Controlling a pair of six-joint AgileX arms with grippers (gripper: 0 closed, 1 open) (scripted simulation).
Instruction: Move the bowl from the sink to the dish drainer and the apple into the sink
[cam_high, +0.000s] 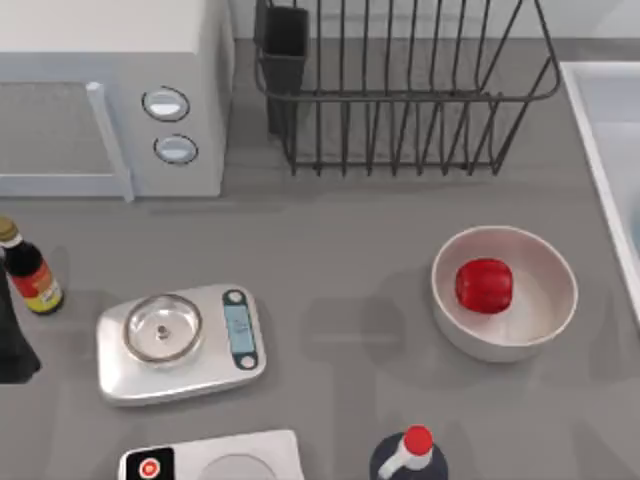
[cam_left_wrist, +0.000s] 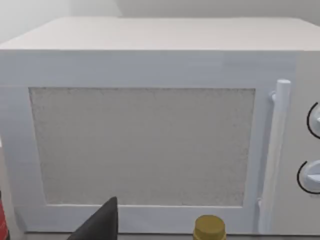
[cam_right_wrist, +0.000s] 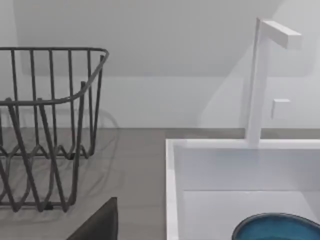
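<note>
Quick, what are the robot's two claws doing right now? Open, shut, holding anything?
Left gripper: near the microwave; open or shut cannot be told.
Right gripper: between dish drainer and sink; cannot be told either.

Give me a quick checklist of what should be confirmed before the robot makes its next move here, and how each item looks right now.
1. Bowl in the sink: ok, its blue rim shows inside the basin in the right wrist view.
2. Dish drainer free to receive it: ok, nothing sits between the bars.
3. Apple within sight: ok, resting in the white bowl.
4. Sink room for the apple: cannot tell, most of the basin is out of frame.
5. Jaws ready to grasp: cannot tell for either arm.
</note>
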